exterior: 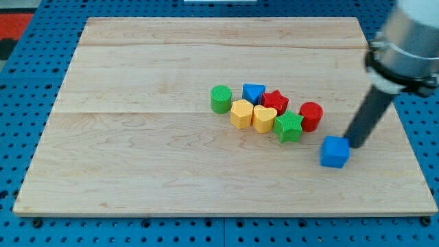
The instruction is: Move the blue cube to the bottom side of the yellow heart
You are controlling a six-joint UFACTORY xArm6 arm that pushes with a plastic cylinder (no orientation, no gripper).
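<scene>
Camera view: my tip (356,144) touches blue cube (335,151) at its far-right, set to shove it left, w/ yellow heart (264,118) far-left. No pincer on rig.

Lab: blue pegboard (41,62), wood board (171,158)
</scene>
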